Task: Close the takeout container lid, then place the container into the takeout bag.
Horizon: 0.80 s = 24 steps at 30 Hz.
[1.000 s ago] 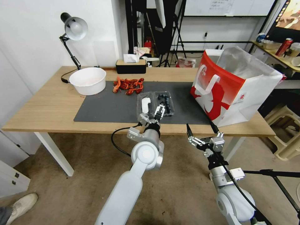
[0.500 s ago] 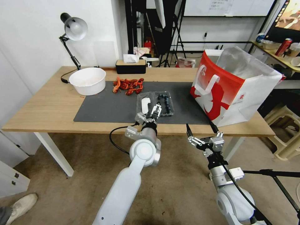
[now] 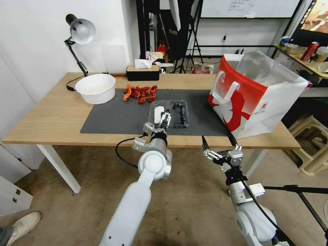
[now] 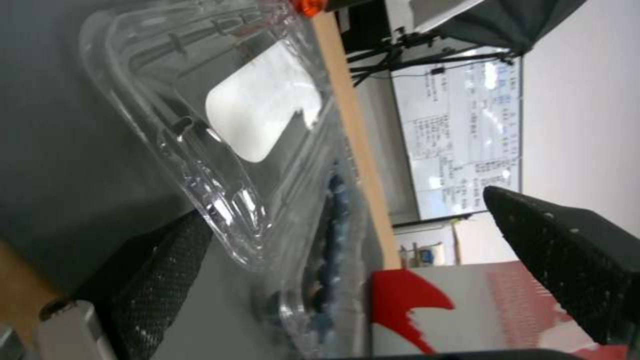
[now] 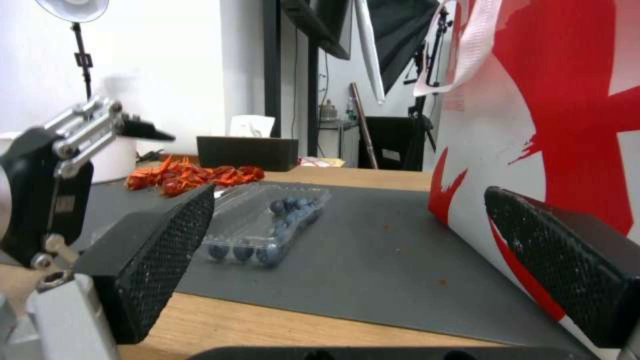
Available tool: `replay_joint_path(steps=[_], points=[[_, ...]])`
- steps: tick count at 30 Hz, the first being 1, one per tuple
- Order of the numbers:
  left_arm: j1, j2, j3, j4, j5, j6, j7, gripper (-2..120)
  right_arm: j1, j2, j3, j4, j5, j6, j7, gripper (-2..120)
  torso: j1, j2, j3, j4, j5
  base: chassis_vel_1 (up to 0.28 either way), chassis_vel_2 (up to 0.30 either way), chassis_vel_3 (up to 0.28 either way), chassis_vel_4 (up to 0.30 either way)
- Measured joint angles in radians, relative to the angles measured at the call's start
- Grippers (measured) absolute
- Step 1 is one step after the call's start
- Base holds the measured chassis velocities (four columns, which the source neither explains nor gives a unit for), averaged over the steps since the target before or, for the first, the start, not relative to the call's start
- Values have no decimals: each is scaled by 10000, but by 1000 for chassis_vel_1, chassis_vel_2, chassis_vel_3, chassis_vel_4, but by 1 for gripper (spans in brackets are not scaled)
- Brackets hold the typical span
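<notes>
The takeout container (image 3: 169, 113) lies splayed open on the dark mat (image 3: 116, 118) near the middle of the counter (image 3: 51, 116), both clear halves flat side by side. The lid (image 3: 159, 113) is the half toward nine o'clock, see-through ribbed plastic with rounded corners and a white oblong sticker (image 4: 263, 117) on it; the tray half toward three o'clock holds a line of dark blue berries (image 3: 180, 114). In the left wrist view the lid's near edge sits right at one textured finger (image 4: 163, 272), with the other finger well off to the side, so the left tool (image 3: 164, 119) is spread wide, grasping nothing, poised over the lid's front rim at the container's six o'clock. The right tool (image 3: 218, 145) hangs off the counter's front edge around five o'clock of the container, its black pads apart and released too. In the right wrist view the berries shine through the low clear wall of the tray. The takeout bag (image 3: 254, 95) stands upright at three o'clock of the container, well apart from it, red and white with a white strap handle and silvery lining at its open mouth. A white bowl (image 3: 95, 88) sits at ten o'clock, and a heap of red crayfish (image 3: 140, 93) lies just beyond the container at eleven o'clock.
</notes>
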State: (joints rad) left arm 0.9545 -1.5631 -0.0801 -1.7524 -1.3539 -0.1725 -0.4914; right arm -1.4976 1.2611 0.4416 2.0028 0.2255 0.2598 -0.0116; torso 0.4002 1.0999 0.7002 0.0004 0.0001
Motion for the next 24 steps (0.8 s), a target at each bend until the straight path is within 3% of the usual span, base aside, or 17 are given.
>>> replay_joint_path(steps=[24], points=[[135, 201, -99, -452, -176, -184, 1418, 100, -64, 112, -50, -57, -219, 27, -1, 100, -1, 0, -2, -4, -2, 0, 0, 0, 0]])
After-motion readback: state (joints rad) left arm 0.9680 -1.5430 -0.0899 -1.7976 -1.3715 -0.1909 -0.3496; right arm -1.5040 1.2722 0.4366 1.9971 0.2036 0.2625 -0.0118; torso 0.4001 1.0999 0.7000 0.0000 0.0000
